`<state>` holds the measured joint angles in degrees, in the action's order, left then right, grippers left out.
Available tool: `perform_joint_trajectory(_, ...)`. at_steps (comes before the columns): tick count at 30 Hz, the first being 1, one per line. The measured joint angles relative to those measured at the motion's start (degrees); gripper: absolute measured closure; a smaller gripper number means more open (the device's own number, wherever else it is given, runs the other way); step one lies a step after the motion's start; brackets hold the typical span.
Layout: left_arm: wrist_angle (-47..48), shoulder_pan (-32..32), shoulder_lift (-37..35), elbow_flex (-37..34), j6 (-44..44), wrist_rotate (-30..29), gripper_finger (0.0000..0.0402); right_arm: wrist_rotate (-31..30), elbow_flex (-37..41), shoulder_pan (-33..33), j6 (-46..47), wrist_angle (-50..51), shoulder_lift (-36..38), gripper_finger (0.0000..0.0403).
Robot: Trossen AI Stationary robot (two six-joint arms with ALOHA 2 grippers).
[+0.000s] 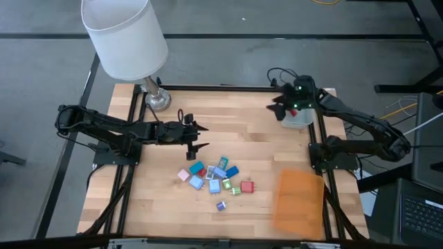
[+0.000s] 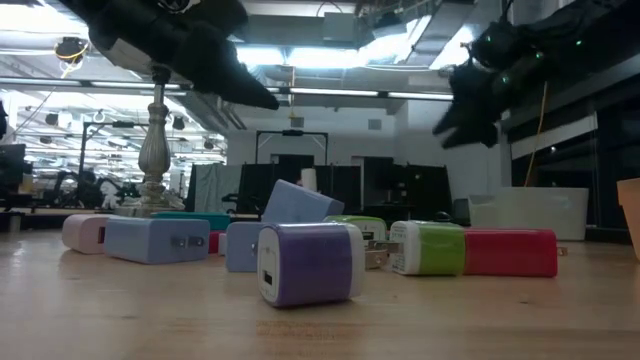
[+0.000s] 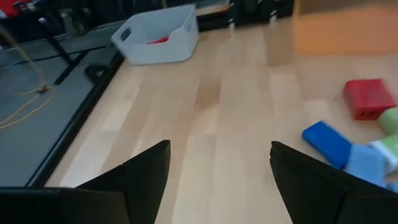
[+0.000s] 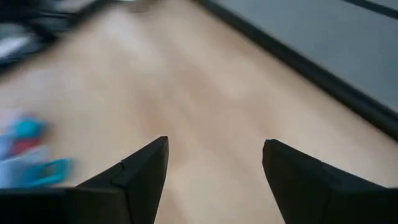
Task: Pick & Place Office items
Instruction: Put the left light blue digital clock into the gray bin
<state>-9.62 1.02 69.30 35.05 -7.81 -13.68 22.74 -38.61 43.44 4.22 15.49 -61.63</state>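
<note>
My left end effector [image 1: 199,136] hangs over the desk [image 1: 235,114] with its fingers spread and nothing between them, just on the far-left side of the office items [image 1: 217,178], placed, I judge, to drop onto the next one. The pieces lie clustered in the near middle of the desk. Further right, my right end effector [image 1: 280,106] hovers at the grey tray [image 1: 299,119] in the far right corner, fingers apart and empty in its wrist view. One red piece [image 3: 157,41] lies in that tray
</note>
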Motion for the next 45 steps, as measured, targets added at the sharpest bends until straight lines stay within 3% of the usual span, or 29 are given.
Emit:
perform_joint_trajectory(3,-1.79,0.02,0.55,0.02,0.2,2.45,0.0132,2.46,0.0,-5.92,-0.35,-2.04,0.0,0.0157)
perform_joint_trajectory(6,-2.87,-0.31,2.5,0.0,1.67,2.83,0.0132,1.16,0.0,-12.97,-1.68,-2.72,0.0,0.0161)
perform_joint_trajectory(11,-2.65,-1.77,8.81,0.0,7.37,3.14,0.0132,-8.56,0.0,-21.32,-2.11,-3.07,-0.02,0.0161)
perform_joint_trajectory(14,-2.52,-1.72,12.9,0.0,11.28,1.36,0.0132,-11.29,0.0,-23.96,-2.66,-3.07,-0.02,0.0161)
perform_joint_trajectory(21,0.7,2.15,14.05,0.17,22.42,-0.86,0.0132,-15.3,0.0,-27.11,-3.51,-3.09,-0.02,0.0161)
perform_joint_trajectory(24,10.18,5.17,10.32,1.67,28.37,-0.93,0.0132,-17.64,0.0,-28.22,-5.42,-3.09,-0.02,0.0161)
perform_joint_trajectory(32,34.32,16.63,6.38,8.24,45.36,-10.84,0.0132,-17.79,0.0,-29.2,-9.11,-3.09,-0.02,0.0161)
perform_joint_trajectory(38,35.94,18.93,11.3,10.41,52.51,-11.52,0.0132,-17.35,0.0,-29.2,-9.35,-3.73,-0.02,0.0161)
perform_joint_trajectory(45,36.37,18.93,17.74,10.8,53.75,-10.49,0.0132,-17.35,0.0,-30.37,-7.84,-3.9,-0.02,0.0161)
